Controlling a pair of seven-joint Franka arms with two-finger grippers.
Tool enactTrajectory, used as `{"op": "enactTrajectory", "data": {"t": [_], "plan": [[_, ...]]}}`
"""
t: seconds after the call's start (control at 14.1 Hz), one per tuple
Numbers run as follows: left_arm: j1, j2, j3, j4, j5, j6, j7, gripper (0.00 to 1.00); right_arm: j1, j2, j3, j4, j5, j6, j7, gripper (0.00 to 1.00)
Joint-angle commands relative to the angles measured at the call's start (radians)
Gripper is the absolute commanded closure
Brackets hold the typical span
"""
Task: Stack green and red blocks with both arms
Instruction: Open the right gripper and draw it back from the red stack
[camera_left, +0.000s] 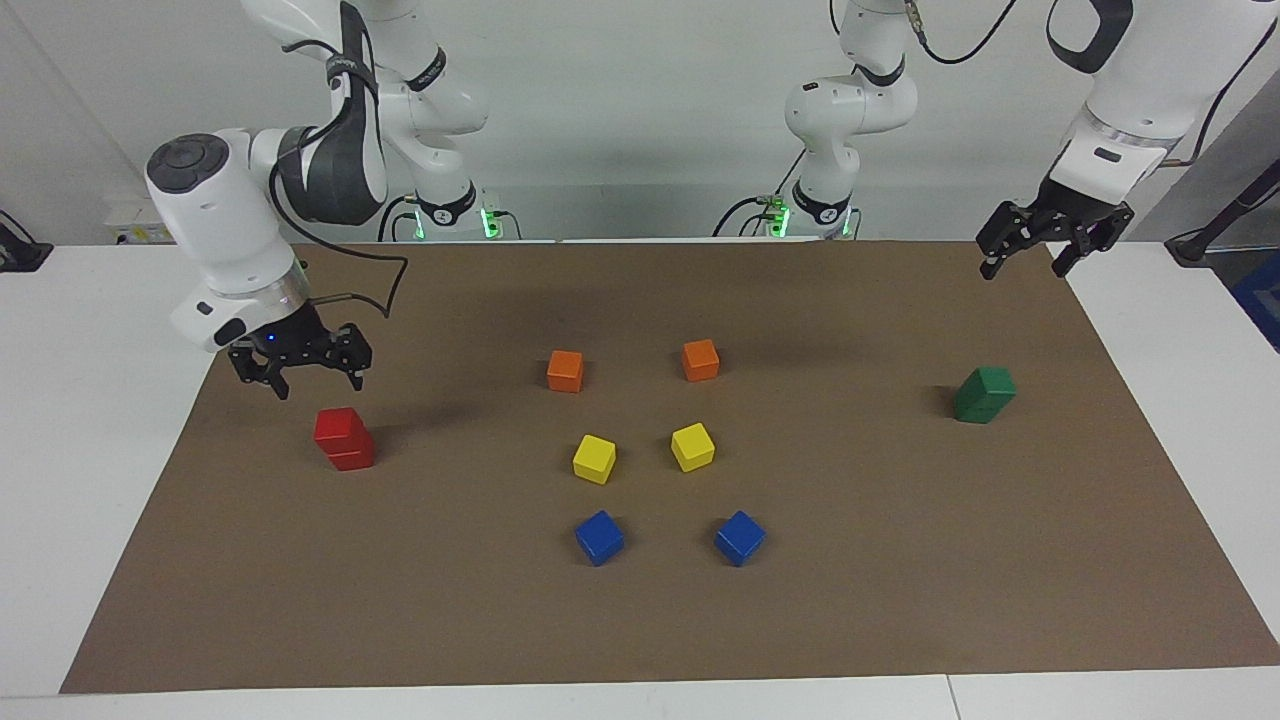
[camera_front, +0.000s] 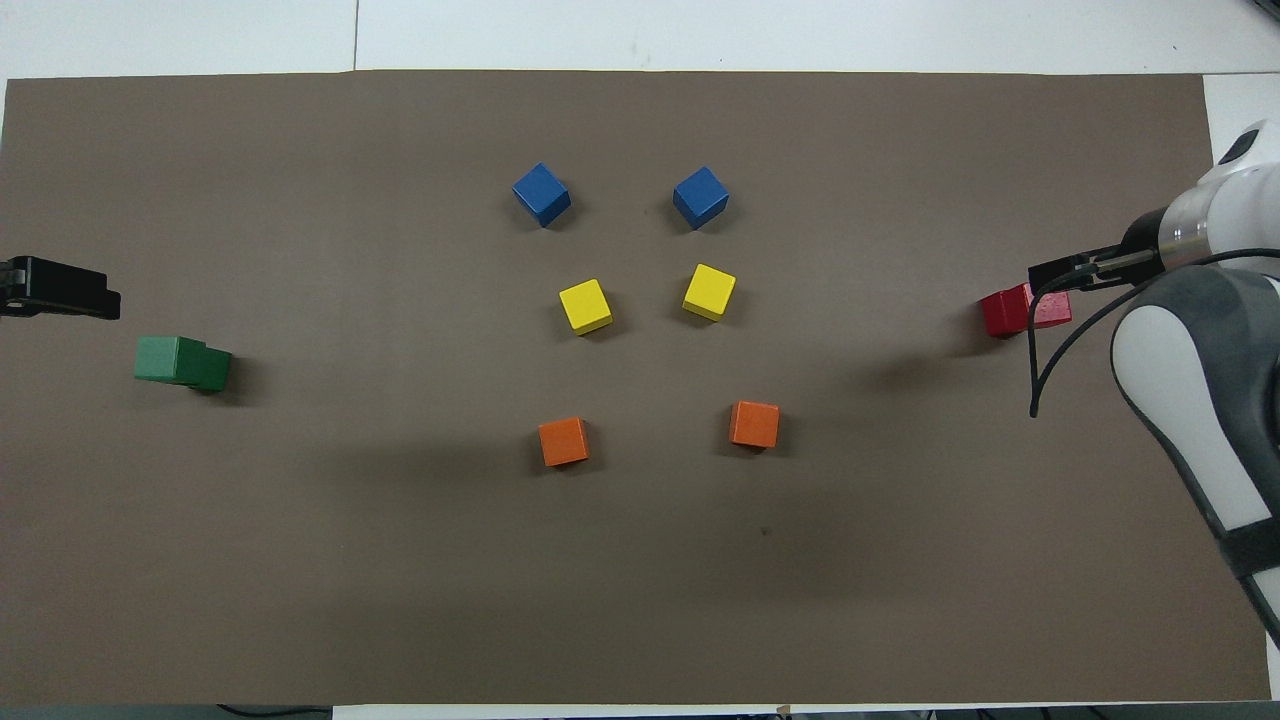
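Facing view.
- Red stack (camera_left: 344, 438): two red blocks, one on the other, on the brown mat (camera_left: 640, 620) near the edge at the right arm's end. Upper block sits slightly askew on the lower.
- Right gripper (camera_left: 300, 372): fingers spread, empty, raised clear of the red stack, over the mat a little toward its robot-side edge and the right arm's end from the stack. No contact.
- Green stack (camera_left: 984, 394): two green blocks, one on the other, near the edge at the left arm's end; upper block offset from the lower.
- Left gripper (camera_left: 1030, 258): fingers apart, empty, high over about the middle of the mat's edge at the left arm's end, well apart from the green stack.
- Orange, yellow and blue cubes: pairs mid-mat, untouched.

Overhead view.
- Red stack (camera_front: 1020, 309): beside the edge at the right arm's end; right gripper (camera_front: 1062, 272) overlaps only its corner.
- Green stack (camera_front: 182, 361): by the edge at the left arm's end; left gripper (camera_front: 60, 300) just beside it in this view.

Judgement: both stacks look built and released; each arm is nearest its own stack, and any coming move likely leads away from it, upward and back.
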Motion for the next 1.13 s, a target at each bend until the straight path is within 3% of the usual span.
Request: {"op": "enactTrajectory", "data": {"t": [0.0,0.35,0.5,0.85,1.06], "plan": [[-0.012,-0.023,0.002,-0.023,0.009,0.016,-0.012,0.0,-0.004,-0.087,0.021,-0.009,0.004,-0.102,0.035,0.0],[-0.014,-0.024,-0.003,-0.023,0.009,0.007,-0.012,0.0,-0.006,-0.2,0.041,-0.03,0.004,-0.286,0.078,0.0],[-0.003,-0.026,-0.001,-0.023,0.009,0.005,-0.012,0.0,-0.004,-0.211,0.041,-0.029,0.004,-0.325,0.08,0.0],[0.003,-0.024,0.008,-0.02,0.012,0.002,-0.001,0.0,-0.006,-0.138,0.041,0.135,-0.001,-0.428,0.082,0.0],[0.002,-0.023,0.008,-0.02,0.017,0.004,-0.003,0.0,-0.008,-0.119,0.041,0.16,-0.001,-0.419,0.082,0.0]]}}
